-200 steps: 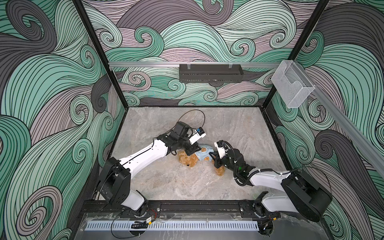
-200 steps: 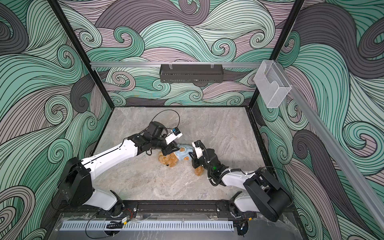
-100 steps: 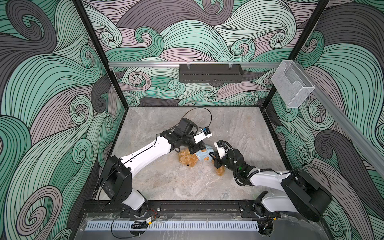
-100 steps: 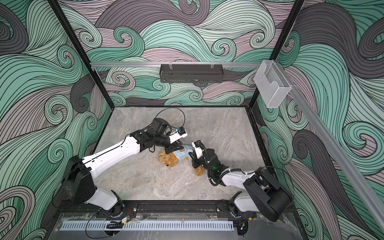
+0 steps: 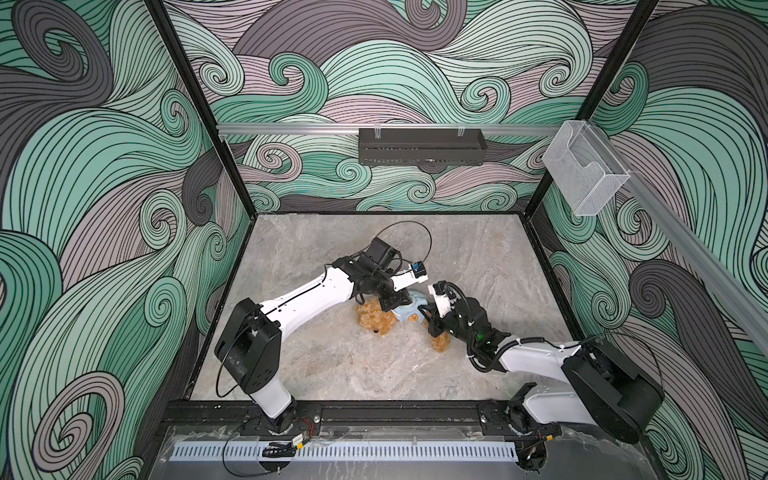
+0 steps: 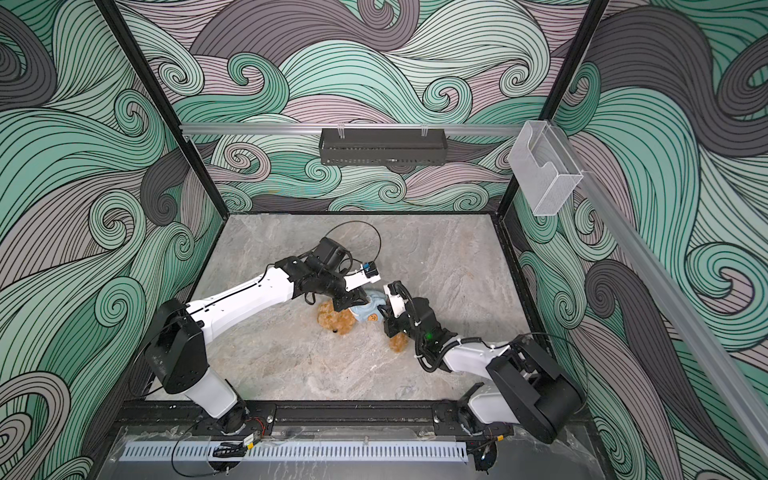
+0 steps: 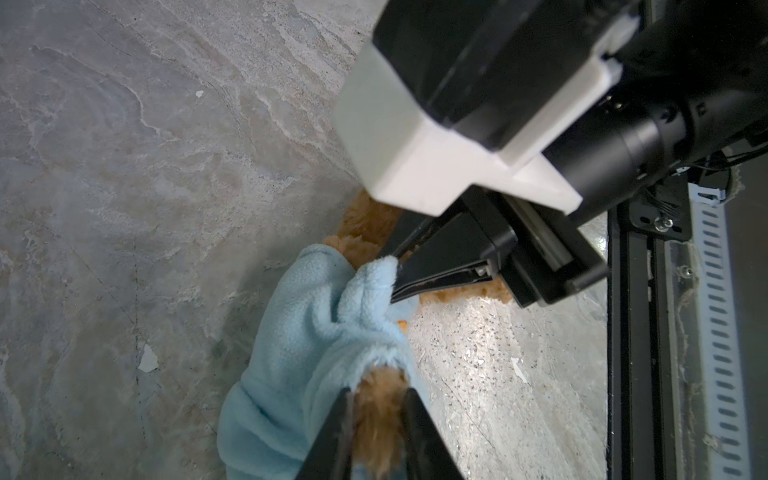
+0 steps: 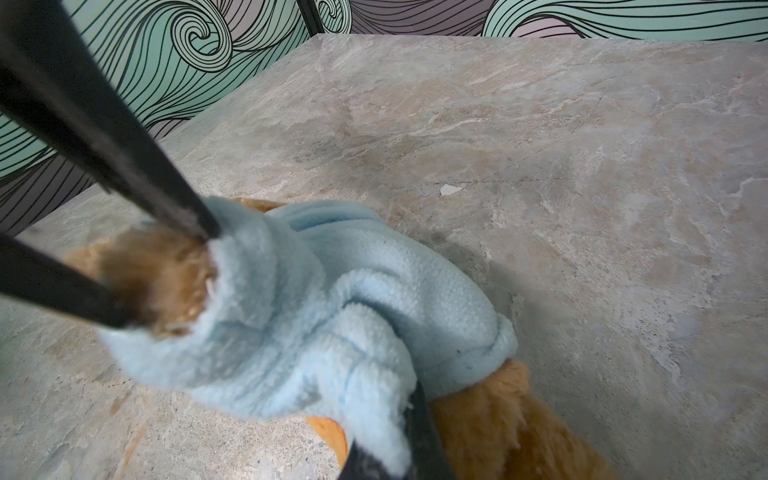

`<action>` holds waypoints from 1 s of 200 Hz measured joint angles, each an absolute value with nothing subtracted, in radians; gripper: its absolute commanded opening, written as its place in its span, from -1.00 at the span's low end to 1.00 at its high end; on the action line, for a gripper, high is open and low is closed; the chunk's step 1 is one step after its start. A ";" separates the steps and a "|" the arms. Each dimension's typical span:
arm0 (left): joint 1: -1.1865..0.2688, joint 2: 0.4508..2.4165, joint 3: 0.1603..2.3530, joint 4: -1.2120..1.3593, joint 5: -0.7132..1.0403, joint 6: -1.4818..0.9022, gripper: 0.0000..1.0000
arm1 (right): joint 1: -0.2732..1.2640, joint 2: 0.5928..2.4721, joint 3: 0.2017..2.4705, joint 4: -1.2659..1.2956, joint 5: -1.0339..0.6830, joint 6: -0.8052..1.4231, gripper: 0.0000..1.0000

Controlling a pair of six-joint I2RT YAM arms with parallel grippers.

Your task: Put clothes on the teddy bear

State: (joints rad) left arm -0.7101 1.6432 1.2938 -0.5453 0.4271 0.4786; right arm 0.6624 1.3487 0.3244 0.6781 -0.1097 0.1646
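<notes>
The teddy bear lies on the marble floor in both top views, golden-brown, with its legs toward the right arm. A light-blue garment covers its torso. My left gripper is shut on the furry paw that sticks out of a sleeve. In the right wrist view its fingers clamp that paw. My right gripper is shut on a fold of the garment's lower edge, and the left wrist view shows its fingertips pinching the fleece.
A black tray hangs on the back wall rail, and a silver-white wire-mesh holder on the right wall. Patterned walls close in the floor on three sides. A black frame rail runs along the front edge.
The left arm has shifted right toward the bear, and its jaws have narrowed onto the paw. The right arm and its grip on the garment have stayed put.
</notes>
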 measured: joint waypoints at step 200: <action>-0.629 1.591 1.079 -0.183 0.479 0.058 -1.00 | 0.658 1.325 0.297 0.682 -0.027 0.201 -1.00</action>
State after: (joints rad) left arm -0.6289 1.5909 1.0794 -0.1833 0.4789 0.0582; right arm 0.6579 1.3251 0.2970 0.6815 -0.0273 0.2008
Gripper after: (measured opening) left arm 0.055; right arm 0.077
